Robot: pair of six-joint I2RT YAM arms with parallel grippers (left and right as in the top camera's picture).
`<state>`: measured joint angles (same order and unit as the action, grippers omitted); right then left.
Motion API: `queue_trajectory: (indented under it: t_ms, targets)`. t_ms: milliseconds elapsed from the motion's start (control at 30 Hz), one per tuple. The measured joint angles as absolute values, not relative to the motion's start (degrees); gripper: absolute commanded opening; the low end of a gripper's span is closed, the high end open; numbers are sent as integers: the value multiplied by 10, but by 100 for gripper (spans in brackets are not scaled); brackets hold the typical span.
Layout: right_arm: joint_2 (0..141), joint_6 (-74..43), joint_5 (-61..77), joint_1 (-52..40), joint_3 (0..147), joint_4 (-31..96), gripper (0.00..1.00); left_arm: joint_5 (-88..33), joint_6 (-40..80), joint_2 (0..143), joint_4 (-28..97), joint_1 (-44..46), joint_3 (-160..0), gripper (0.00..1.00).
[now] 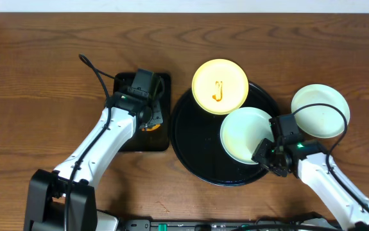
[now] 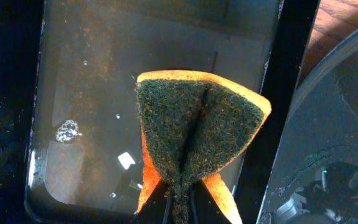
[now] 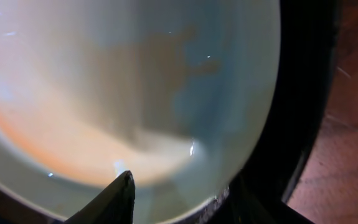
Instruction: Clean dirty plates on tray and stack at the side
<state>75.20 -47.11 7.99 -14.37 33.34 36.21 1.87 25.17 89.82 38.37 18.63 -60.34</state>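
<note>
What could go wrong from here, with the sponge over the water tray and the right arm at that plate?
1. The yellow plate overhangs the rim of the round tray; a nudge could tip it.
2. The sponge in the left gripper may drip on the table on its way over.
3. The right gripper meets the blue-green plate only at its rim; scrubbing could twist it.

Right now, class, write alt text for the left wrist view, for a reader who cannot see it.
The left tool pinches a folded sponge, green scouring side facing the camera and orange foam at its edges, above a rectangular black tray holding shallow water. Part of the round black tray shows at right.
</note>
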Motion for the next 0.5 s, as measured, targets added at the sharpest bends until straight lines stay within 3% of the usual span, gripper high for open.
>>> queue_trajectory:
  t_ms: [300, 500]
  targets:
    - [789, -476, 79, -143, 333, 318, 4, 19, 252, 898, 384, 186, -603, 8]
    - [790, -479, 83, -143, 333, 309, 1, 19, 252, 898, 384, 186, -603, 8]
